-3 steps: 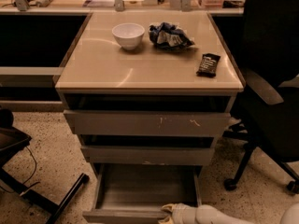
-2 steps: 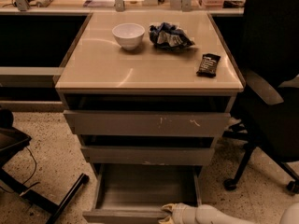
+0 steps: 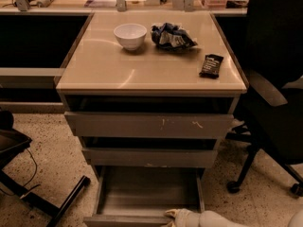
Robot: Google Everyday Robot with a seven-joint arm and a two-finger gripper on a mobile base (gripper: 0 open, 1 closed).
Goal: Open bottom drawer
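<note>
Gripper [image 3: 173, 214] at open btm drawer [image 3: 142, 195] front

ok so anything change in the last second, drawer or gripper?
Nothing visibly changed. The bottom drawer remains pulled out, with the gripper at its front edge, right of centre, as before. The two upper drawers, the bowl, the crumpled bag and the dark bar on top are where they were.

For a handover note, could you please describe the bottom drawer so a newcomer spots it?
The beige-topped cabinet holds three grey drawers. The bottom drawer is lowest, with the gripper at its front. Only it is pulled far out, interior showing.
</note>
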